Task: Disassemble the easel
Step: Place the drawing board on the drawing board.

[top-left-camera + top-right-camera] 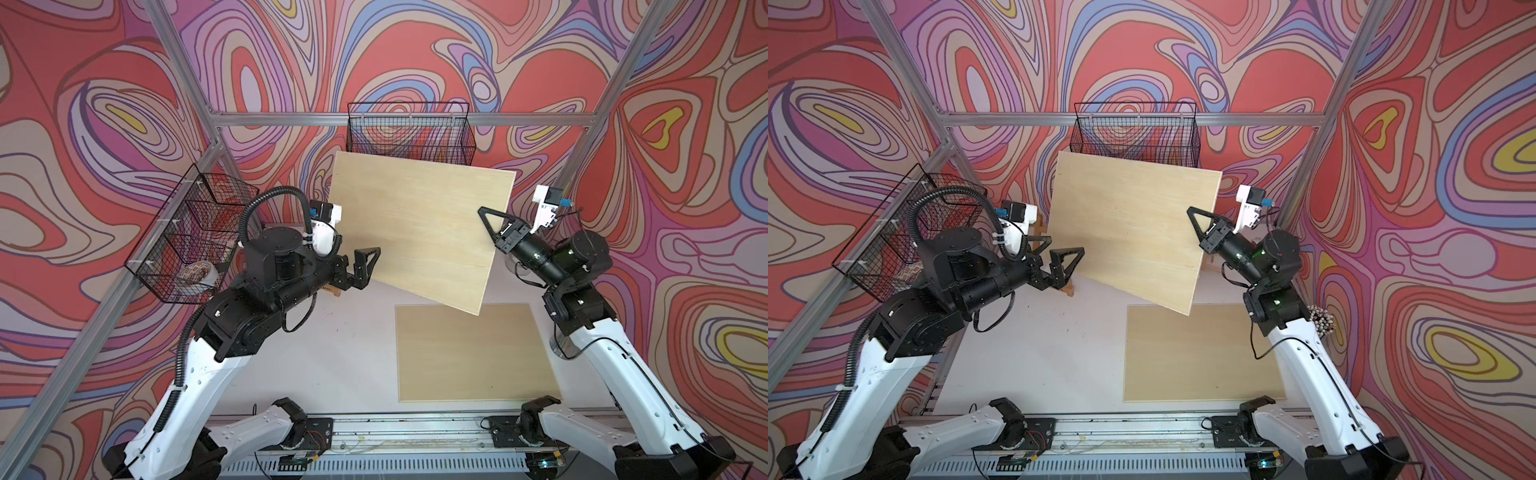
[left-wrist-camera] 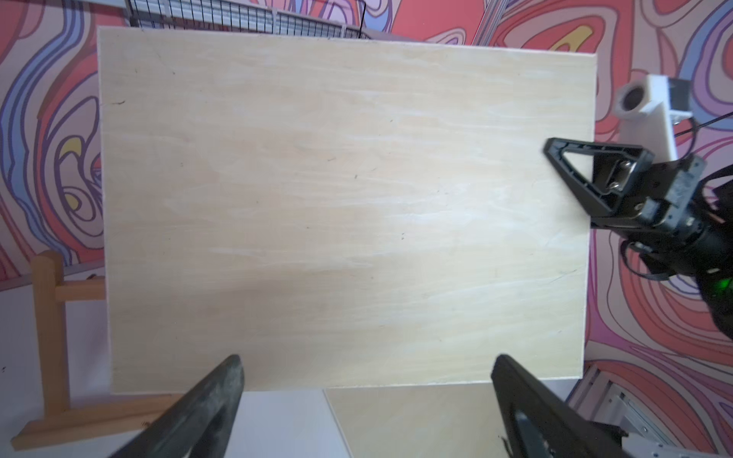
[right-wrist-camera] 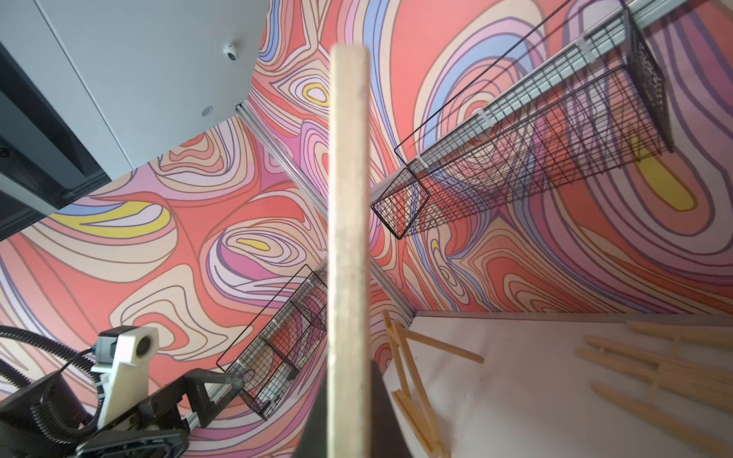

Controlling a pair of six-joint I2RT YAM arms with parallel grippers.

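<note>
A pale plywood board (image 1: pixel 419 224) hangs tilted above the table, off the easel. My right gripper (image 1: pixel 484 212) is shut on its right edge; in the right wrist view the board's edge (image 3: pixel 349 198) runs up from between the jaws. The wooden easel frame (image 2: pixel 49 325) stands on the table behind the board. It is mostly hidden in the top views, with one leg (image 1: pixel 1069 289) showing, and it shows again in the right wrist view (image 3: pixel 408 380). My left gripper (image 1: pixel 1064 245) is open beside the board's left edge, with nothing between its fingers (image 2: pixel 222 388).
A second plywood board (image 1: pixel 473 353) lies flat on the white table at the front right. Wire baskets hang on the back rail (image 1: pixel 409 133) and the left rail (image 1: pixel 191 232), the left one holding a tape roll (image 1: pixel 199 272). Loose wooden sticks (image 3: pixel 666 365) lie on the table.
</note>
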